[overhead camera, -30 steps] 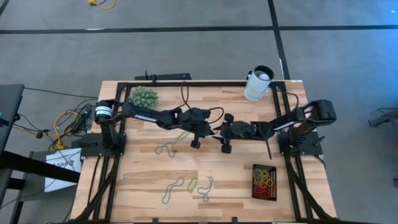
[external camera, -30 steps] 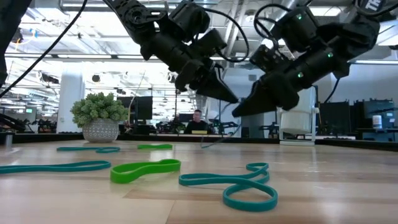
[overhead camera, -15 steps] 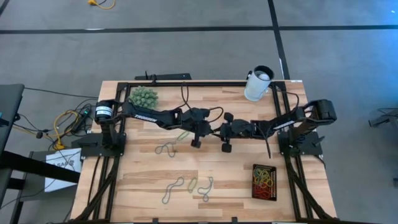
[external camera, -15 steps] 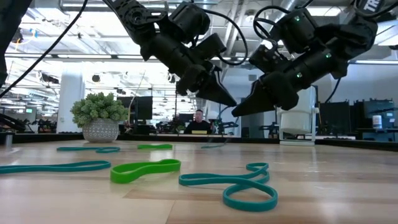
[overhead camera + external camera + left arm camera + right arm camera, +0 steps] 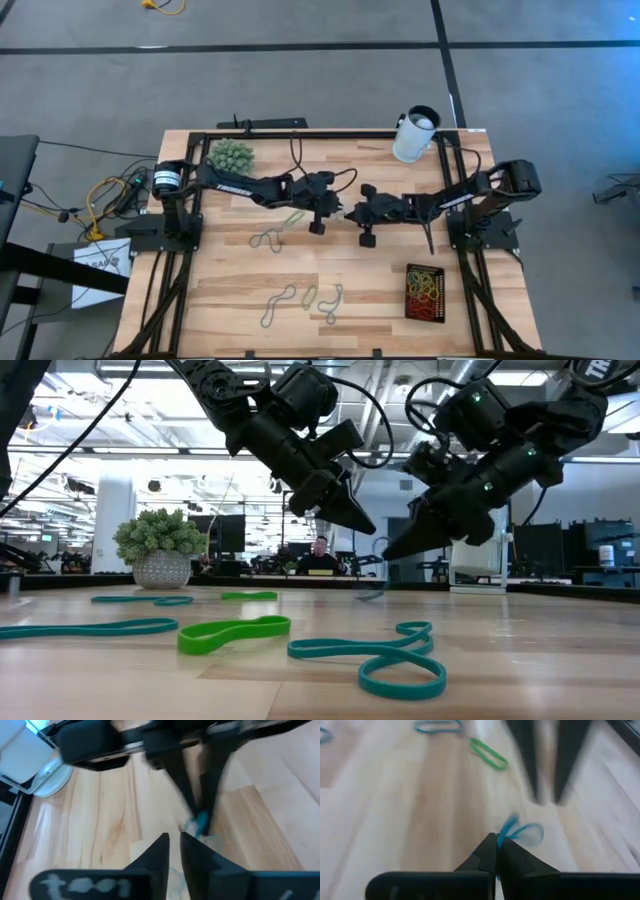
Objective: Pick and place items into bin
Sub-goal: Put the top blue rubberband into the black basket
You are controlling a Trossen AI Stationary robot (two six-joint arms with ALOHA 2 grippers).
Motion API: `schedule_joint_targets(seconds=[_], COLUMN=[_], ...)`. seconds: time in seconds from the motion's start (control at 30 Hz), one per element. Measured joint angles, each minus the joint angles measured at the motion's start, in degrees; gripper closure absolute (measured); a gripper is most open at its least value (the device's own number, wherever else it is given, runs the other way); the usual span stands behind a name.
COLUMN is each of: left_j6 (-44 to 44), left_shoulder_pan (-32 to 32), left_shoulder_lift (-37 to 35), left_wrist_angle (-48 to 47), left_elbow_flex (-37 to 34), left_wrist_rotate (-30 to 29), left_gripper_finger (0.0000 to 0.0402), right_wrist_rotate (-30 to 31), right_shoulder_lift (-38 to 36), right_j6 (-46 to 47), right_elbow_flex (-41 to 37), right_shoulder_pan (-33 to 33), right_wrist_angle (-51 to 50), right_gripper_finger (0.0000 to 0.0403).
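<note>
Above the middle of the table my two grippers meet tip to tip. My right gripper (image 5: 353,213) (image 5: 496,840) is shut on a blue rubber band (image 5: 520,831). My left gripper (image 5: 337,209) (image 5: 173,840) faces it with a narrow gap between its fingers and nothing in them. Both tips hang well above the wood in the low view, left gripper (image 5: 368,528) and right gripper (image 5: 390,552). The black bin (image 5: 410,290) stands near the front right with several coloured bands in it. More bands lie flat on the table, such as a green one (image 5: 295,218) and a teal one (image 5: 267,240). My right gripper pinches one end of the blue band (image 5: 506,833) between its two fingers. The fingers slant down from the table's right side. The rest of the loop (image 5: 200,824) sticks out past the fingertips, slack. Whether its lower end touches the wood cannot be told.
A white cup (image 5: 415,133) stands at the far right and a green spiky ball (image 5: 230,155) at the far left. Loose bands lie near the front edge (image 5: 278,305) (image 5: 332,300). A person sits in the room behind the table (image 5: 320,555).
My right gripper has shut on the blue band and dropped a little, toward the table's right edge. My left gripper has stayed close beside it.
</note>
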Motion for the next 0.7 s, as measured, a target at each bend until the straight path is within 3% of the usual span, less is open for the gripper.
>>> schedule_joint_targets(seconds=[0.13, 0.27, 0.4, 0.53, 0.63, 0.7], left_j6=[0.02, 0.09, 2.39, 4.78, 5.35, 5.58], left_shoulder_pan=[-0.48, -0.42, -0.37, -0.38, -0.33, -0.27], left_shoulder_lift=[-0.02, -0.02, -0.04, -0.04, -0.07, -0.07], left_wrist_angle=[0.02, -0.02, -0.47, -0.54, -1.87, -2.89], left_elbow_flex=[0.0, 0.0, 0.0, 0.0, 0.0, 0.0], left_wrist_rotate=[-1.14, -6.81, -13.57, -18.59, -20.61, -22.08], left_gripper_finger=[0.0332, 0.0306, 0.0293, 0.0292, 0.0292, 0.0292], right_wrist_rotate=[0.74, 1.98, 11.82, 19.98, 17.93, 12.07], right_shoulder_lift=[-0.01, -2.86, -9.86, -17.41, -22.59, -25.78], right_j6=[3.21, 6.46, 10.0, 20.25, 27.62, 34.51], right_elbow_flex=[-0.02, 0.48, 4.53, 9.43, 11.81, 12.46], right_shoulder_pan=[0.03, 1.51, 4.99, 9.83, 13.56, 16.15], right_wrist_angle=[-3.34, -9.82, -25.34, -43.25, -51.82, -56.59], right_gripper_finger=[0.0402, 0.0402, 0.0402, 0.0402, 0.0402, 0.0402])
